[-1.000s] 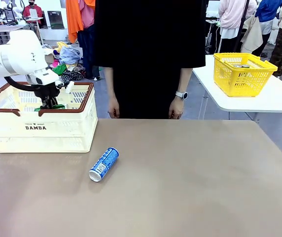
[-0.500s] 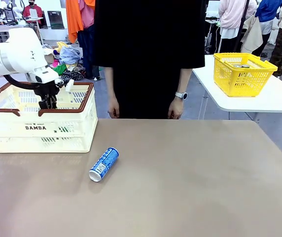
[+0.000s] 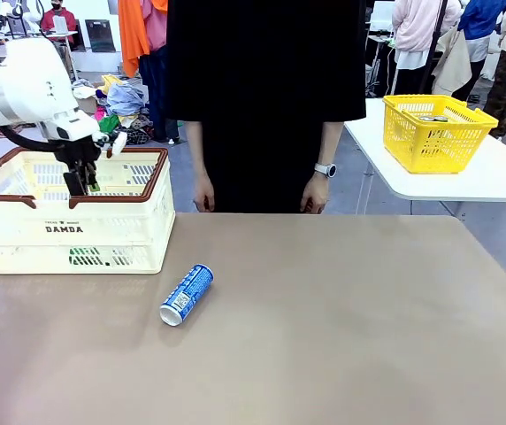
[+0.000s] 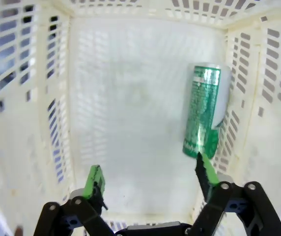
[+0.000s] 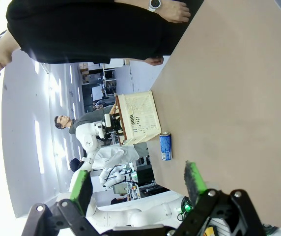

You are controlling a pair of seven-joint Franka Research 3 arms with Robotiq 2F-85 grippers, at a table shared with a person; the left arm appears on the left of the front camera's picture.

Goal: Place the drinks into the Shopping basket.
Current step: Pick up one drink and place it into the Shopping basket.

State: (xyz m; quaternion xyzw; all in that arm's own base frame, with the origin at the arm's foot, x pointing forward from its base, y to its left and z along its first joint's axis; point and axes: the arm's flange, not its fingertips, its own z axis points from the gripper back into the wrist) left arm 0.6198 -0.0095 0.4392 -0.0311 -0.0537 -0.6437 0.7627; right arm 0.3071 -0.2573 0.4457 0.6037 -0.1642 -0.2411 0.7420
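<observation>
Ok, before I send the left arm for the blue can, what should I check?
1. Left end effector open, nothing between its fingers: ok.
2. Green can lying on the Shopping basket floor, not gripped: ok.
3. Left end effector high enough to clear the basket rim: not yet.
4. Blue can on its side on the table, nothing around it: ok.
5. Person's hands at the far table edge, away from the blue can: ok.
6. Right end effector open and empty: ok.

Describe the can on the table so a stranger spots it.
Find the cream Shopping basket at the table's left. Near its front right corner a can lies on its side. It is blue with white print; the basket's can is green.
</observation>
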